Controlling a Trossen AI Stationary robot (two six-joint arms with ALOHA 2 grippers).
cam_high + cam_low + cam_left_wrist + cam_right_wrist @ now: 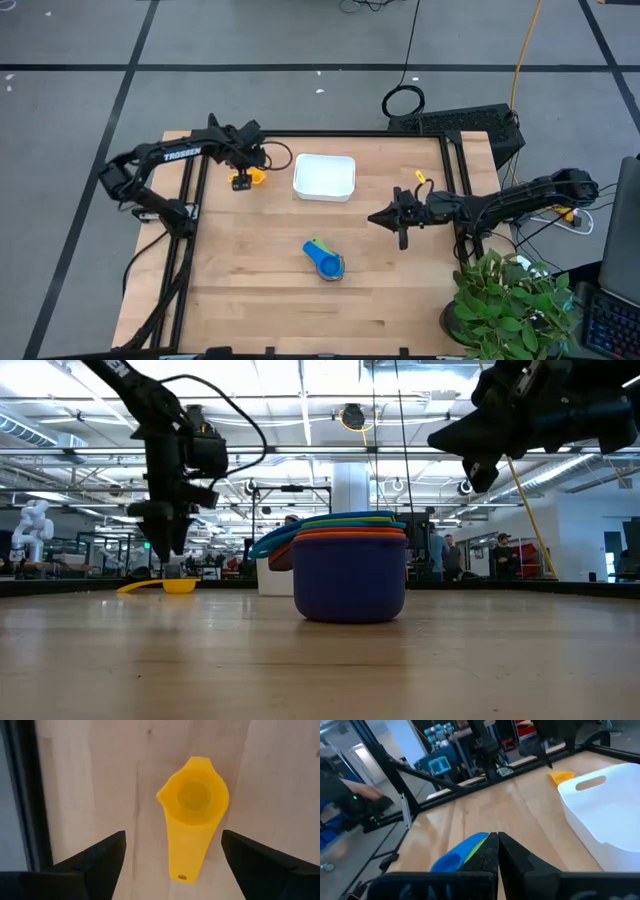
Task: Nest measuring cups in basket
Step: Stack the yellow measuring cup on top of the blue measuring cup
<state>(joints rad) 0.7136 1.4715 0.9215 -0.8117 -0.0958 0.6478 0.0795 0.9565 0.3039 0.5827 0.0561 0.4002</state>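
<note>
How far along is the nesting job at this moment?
Partly done: a nested stack of plastic measuring cups, navy outermost, sits on the wooden table, not in the shallow white rectangular basket. In hand: the open left gripper hovers over the lone yellow measuring cup beside the basket. The right gripper is shut, holding nothing. Left: add yellow, get everything into the basket.

On the worktop (250,300), the basket (324,176) sits at 12 o'clock from the stack of nested cups (324,260). 1 lone cup (254,177) lies just beside the basket at 9 o'clock.
</note>
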